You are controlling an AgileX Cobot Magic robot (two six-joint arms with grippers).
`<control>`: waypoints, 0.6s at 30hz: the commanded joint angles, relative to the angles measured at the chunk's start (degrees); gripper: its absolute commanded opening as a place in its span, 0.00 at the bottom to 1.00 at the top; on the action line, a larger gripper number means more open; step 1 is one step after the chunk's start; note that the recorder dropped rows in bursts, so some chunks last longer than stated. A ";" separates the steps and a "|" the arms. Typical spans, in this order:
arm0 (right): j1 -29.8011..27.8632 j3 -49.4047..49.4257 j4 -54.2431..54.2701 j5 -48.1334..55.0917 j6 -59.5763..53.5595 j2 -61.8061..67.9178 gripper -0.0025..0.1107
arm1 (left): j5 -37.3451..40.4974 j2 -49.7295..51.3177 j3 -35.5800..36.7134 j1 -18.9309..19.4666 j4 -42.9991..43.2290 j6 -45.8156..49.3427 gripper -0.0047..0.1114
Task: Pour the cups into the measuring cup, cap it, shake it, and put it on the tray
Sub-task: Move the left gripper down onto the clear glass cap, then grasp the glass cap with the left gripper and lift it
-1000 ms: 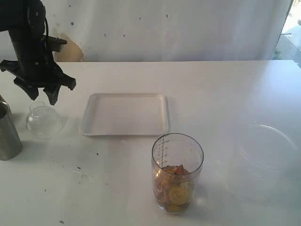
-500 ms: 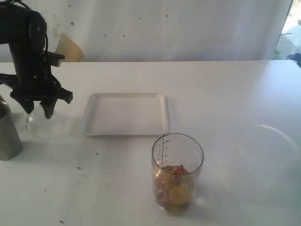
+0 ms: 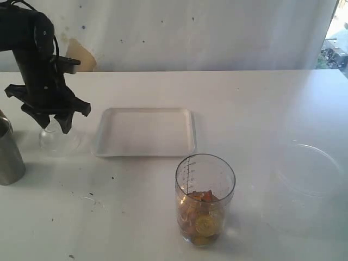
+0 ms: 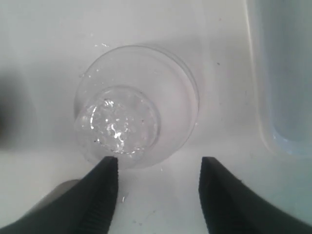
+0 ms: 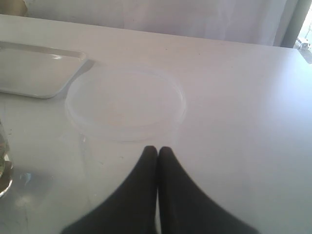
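The clear dome-shaped cap (image 3: 55, 142) sits on the table left of the white tray (image 3: 145, 132). My left gripper (image 3: 53, 126) hangs just over it, open, with nothing between its fingers. In the left wrist view the cap (image 4: 131, 124) lies just beyond the left gripper (image 4: 158, 166), one fingertip (image 4: 108, 168) at its rim. The measuring cup (image 3: 205, 198) stands near the front, uncapped, with orange and yellow pieces inside. The steel tumbler (image 3: 8, 155) stands at the far left. My right gripper (image 5: 157, 150) is shut and empty. The wooden cup is barely in view behind the tumbler.
A wide unmarked clear container (image 3: 309, 182) (image 5: 124, 105) stands at the right, directly ahead of the right gripper. The tray's rim (image 4: 273, 136) runs close beside the cap. The measuring cup's edge (image 5: 3, 165) shows in the right wrist view.
My left gripper came down over the cap and shifted slightly to the right, staying open. The measuring cup, tray and tumbler have not moved.
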 commanded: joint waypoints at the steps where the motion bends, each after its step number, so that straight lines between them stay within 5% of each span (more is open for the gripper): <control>1: 0.21 0.10 -0.26 -0.12 -0.01 -0.28 0.02 | -1.48 -2.48 -0.48 0.01 -0.34 1.29 0.47; 12: 0.21 0.10 -0.26 -0.12 -0.01 -0.28 0.02 | -4.62 0.36 0.47 0.01 -2.18 1.56 0.45; 14: 0.21 0.10 -0.26 -0.12 -0.01 -0.28 0.02 | -4.35 0.87 0.57 0.01 -1.66 1.56 0.37; 17: 0.21 0.10 -0.26 -0.12 -0.01 -0.28 0.02 | -4.51 0.87 0.57 -0.10 -2.39 5.09 0.07; 18: 0.21 0.10 -0.26 -0.12 -0.01 -0.28 0.02 | -4.16 0.51 0.57 -0.35 -2.53 7.42 0.04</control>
